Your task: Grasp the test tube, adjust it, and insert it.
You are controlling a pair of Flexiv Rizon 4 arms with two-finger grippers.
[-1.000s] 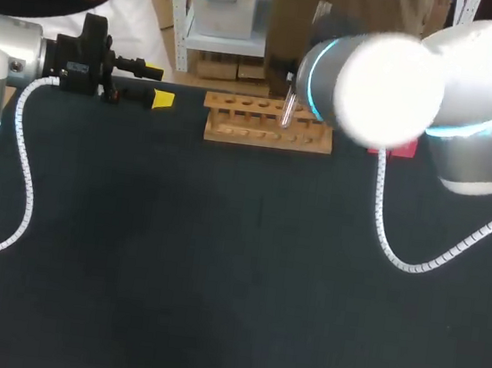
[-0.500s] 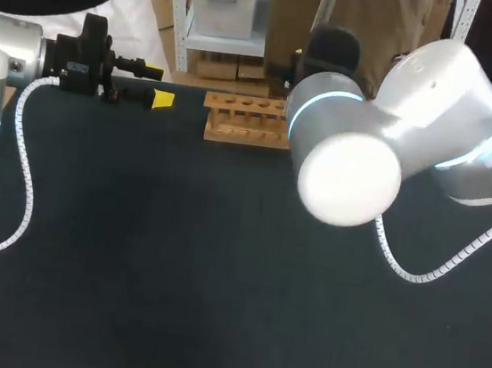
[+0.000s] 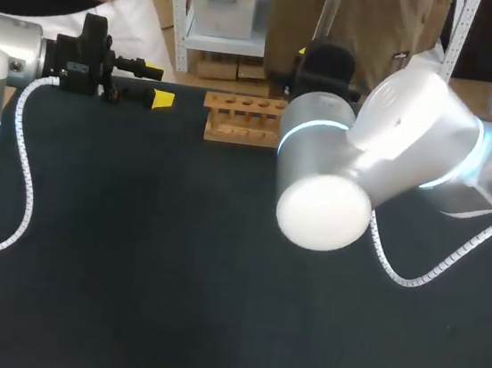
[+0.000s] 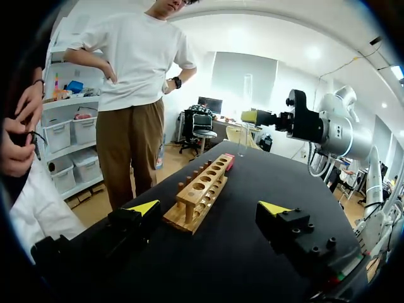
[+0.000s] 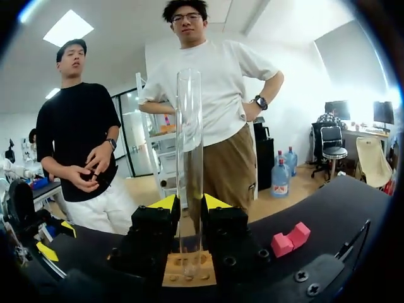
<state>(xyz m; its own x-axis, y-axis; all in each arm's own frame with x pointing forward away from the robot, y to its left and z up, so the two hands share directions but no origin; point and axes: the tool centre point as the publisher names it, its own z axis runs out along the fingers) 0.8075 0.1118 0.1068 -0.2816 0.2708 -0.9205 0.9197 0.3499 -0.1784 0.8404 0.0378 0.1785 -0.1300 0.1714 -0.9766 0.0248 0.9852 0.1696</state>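
Right gripper (image 5: 189, 211) pinches the test tube (image 5: 189, 158) upright, above the wooden rack (image 3: 240, 119) at upper centre of the head view. Left gripper (image 3: 157, 85), fingers spread, sits at upper left, apart from the rack.

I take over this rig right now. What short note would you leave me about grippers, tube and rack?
Right gripper: shut on the test tube, held upright, clear of the rack.
Left gripper: open, empty, beside the rack's end.
Rack: at the table's back, visible holes empty.
Done: grasp.
To do: line the tube up over a hole, insert it.
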